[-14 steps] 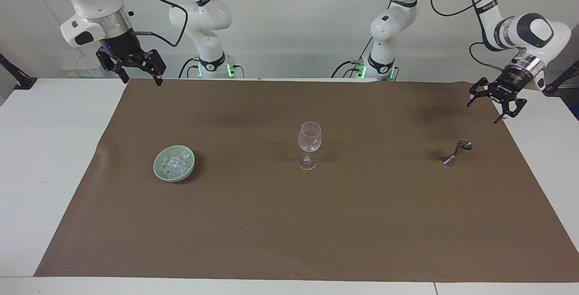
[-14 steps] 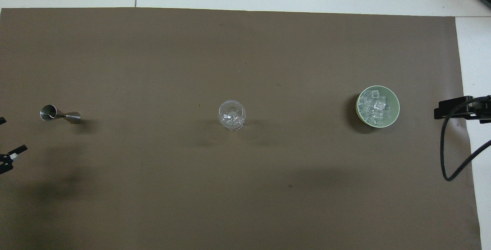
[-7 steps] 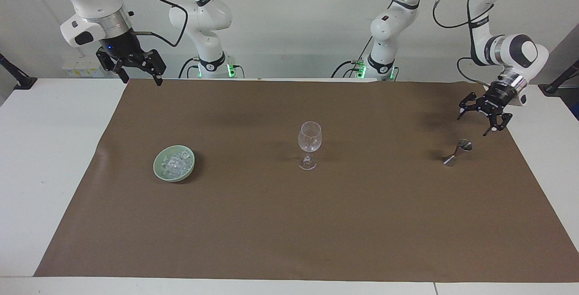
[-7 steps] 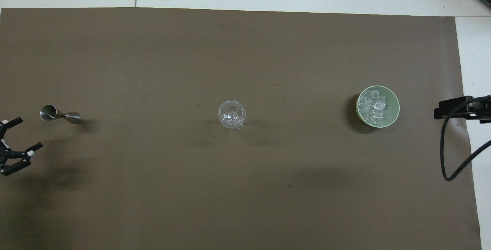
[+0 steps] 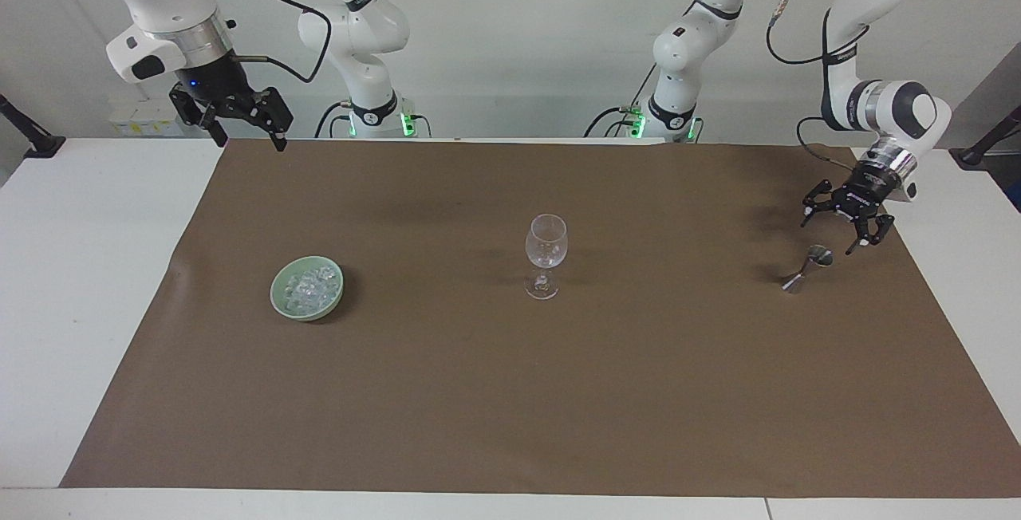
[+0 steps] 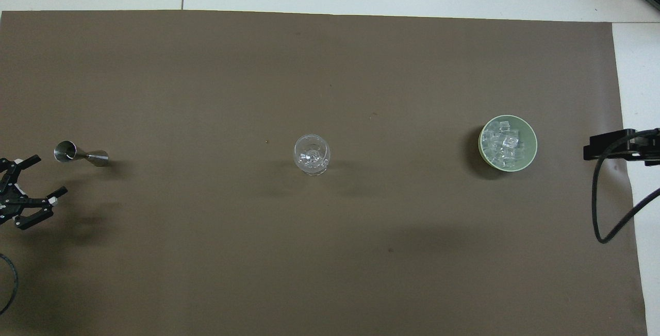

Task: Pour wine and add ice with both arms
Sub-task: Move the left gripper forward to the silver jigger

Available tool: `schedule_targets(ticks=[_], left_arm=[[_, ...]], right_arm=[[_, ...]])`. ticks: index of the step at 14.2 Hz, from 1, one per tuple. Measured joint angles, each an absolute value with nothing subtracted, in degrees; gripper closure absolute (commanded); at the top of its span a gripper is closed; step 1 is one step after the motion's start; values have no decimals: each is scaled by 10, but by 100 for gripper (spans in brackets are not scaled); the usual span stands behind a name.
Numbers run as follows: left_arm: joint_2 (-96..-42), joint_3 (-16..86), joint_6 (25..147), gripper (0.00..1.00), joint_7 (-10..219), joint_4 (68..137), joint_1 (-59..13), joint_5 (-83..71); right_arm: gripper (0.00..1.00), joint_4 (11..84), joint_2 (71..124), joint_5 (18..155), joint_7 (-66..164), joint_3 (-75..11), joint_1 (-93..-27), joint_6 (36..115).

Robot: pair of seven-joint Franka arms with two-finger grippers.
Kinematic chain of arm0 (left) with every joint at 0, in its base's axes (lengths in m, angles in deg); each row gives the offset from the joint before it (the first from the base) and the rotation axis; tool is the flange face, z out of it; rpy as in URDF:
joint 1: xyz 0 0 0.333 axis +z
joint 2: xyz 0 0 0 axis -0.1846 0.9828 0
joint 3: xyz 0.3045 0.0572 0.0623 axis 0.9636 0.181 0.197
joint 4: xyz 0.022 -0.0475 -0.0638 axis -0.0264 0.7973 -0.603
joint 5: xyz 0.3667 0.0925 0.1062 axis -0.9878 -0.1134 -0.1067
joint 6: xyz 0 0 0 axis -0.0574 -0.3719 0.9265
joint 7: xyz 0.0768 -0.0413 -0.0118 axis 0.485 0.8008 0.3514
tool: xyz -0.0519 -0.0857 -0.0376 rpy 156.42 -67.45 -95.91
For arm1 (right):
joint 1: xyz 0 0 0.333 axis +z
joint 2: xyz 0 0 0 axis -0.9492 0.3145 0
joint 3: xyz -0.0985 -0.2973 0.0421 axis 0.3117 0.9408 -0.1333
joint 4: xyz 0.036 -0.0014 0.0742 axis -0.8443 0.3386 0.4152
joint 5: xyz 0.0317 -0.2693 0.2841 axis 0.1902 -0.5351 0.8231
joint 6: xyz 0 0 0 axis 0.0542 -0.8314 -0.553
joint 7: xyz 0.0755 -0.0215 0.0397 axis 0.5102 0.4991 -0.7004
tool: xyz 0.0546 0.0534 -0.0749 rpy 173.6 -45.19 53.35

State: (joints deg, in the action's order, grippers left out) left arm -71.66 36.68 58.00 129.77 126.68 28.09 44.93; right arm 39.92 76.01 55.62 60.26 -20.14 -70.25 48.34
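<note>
An empty stemmed glass (image 5: 545, 253) stands upright mid-cloth; it also shows in the overhead view (image 6: 312, 154). The ice (image 5: 307, 289) is heaped in a green bowl (image 5: 276, 297) toward the right arm's end, the ice (image 6: 504, 145) and bowl (image 6: 533, 140) also seen from overhead. A small metal jigger (image 5: 807, 267) stands toward the left arm's end, also seen from overhead (image 6: 80, 154). My left gripper (image 5: 829, 234) is open and empty, low over the cloth just beside the jigger's top, not touching it; it also shows in the overhead view (image 6: 49, 174). My right gripper (image 5: 249, 141) is open and empty, waiting high over the cloth's edge near the bowl.
A brown cloth (image 5: 510, 392) covers most of the white table (image 5: 80, 305). A black cable (image 6: 600, 207) hangs from the right arm over the cloth's edge near the bowl.
My left gripper has come down and moved in toward the jigger, staying open. The right arm, glass, bowl and jigger have not moved.
</note>
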Motion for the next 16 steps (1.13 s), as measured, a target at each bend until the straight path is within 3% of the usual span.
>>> schedule_targets(ticks=[16], left_arm=[[-671,365,600,0,1268,1266,254,542]], right_arm=[[0,399,760,556,603,-201,-703,483]])
